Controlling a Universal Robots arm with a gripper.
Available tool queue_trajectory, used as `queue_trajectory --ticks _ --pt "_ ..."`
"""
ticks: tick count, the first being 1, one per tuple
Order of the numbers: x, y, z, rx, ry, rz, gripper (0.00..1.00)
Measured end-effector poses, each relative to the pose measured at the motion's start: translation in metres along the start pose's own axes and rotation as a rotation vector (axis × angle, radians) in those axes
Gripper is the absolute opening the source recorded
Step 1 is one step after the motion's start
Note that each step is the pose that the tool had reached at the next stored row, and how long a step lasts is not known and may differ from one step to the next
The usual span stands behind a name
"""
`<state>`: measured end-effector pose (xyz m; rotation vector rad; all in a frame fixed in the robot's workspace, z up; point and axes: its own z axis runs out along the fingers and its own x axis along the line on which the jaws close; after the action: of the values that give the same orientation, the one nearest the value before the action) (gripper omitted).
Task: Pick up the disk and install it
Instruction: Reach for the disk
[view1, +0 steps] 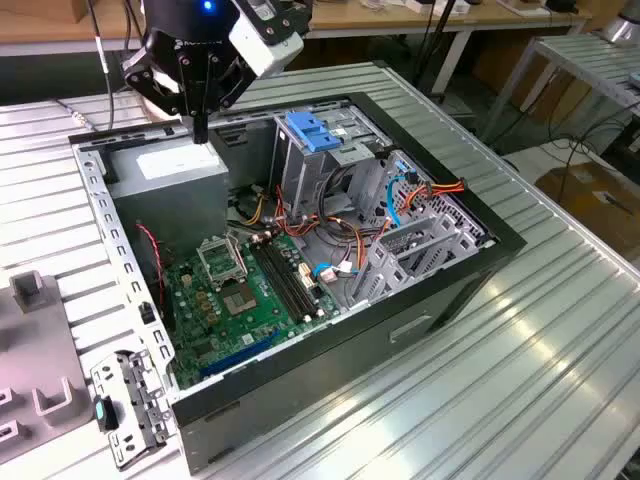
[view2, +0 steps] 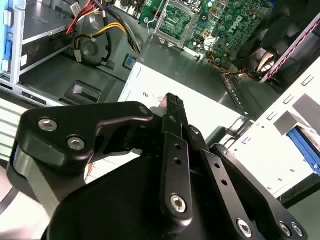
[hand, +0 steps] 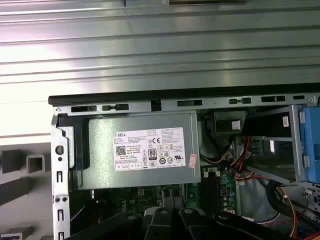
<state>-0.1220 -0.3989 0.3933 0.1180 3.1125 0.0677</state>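
Ribbed metal bench w/ open PC case, arm over PSU

Ribbed metal bench (view1: 520, 340) fills the exterior view, workshop tables in bkgd. PC case (view1: 500, 243) lies on its side, panel off, so its insides face up for reach from above. Upper left of frame: gripper (view1: 200, 125) hangs pointing down just above the grey PSU (view1: 175, 170). Its fingers look clenched together w/ nothing between. Top centre, well apart from it, the disk (view1: 312, 130) shows bright blue rails and tabs. It seems slotted on edge in the metal drive cage (view1: 298, 180), tabs up, prob. for easy reach. Green motherboard (view1: 240, 290) lower centre. Install looks done, as far as I can judge.
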Motion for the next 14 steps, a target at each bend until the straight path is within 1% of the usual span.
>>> queue_trajectory --ticks 3,14 --pt "0.0017 -0.0001 -0.0001 0.0 0.0 0.0 0.11" --pt "0.0036 -0.0003 0.0 0.0001 0.0002 0.0 0.11"
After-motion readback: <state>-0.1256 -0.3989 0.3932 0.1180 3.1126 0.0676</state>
